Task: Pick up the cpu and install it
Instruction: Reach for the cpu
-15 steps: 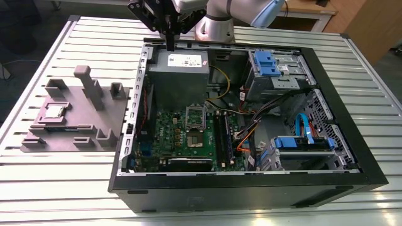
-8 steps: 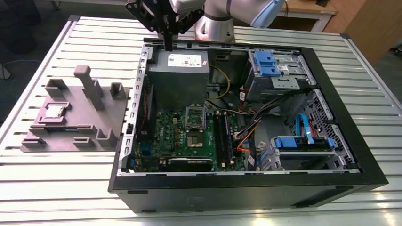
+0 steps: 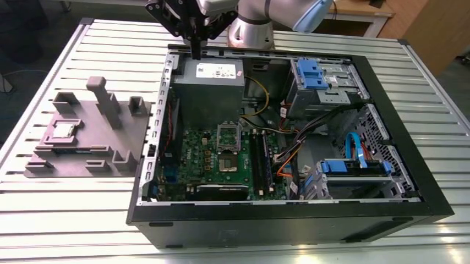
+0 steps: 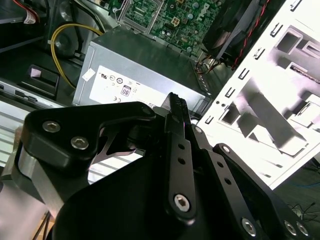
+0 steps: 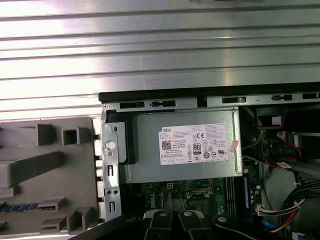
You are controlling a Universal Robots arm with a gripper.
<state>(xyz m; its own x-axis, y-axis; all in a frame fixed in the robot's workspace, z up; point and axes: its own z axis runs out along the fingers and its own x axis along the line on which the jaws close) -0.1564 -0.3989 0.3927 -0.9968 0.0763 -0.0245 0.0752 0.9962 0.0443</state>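
I judge the cpu (image 3: 63,130) light, stiff, slick-topped and fragile, best pinched by opposite edges; it lies flat in a recess of the grey tray (image 3: 87,125), beside the open case (image 3: 294,220); my gripper (image 3: 196,53), fingers pressed together and empty, hangs above the case's power supply (image 3: 209,93), well apart from the cpu.
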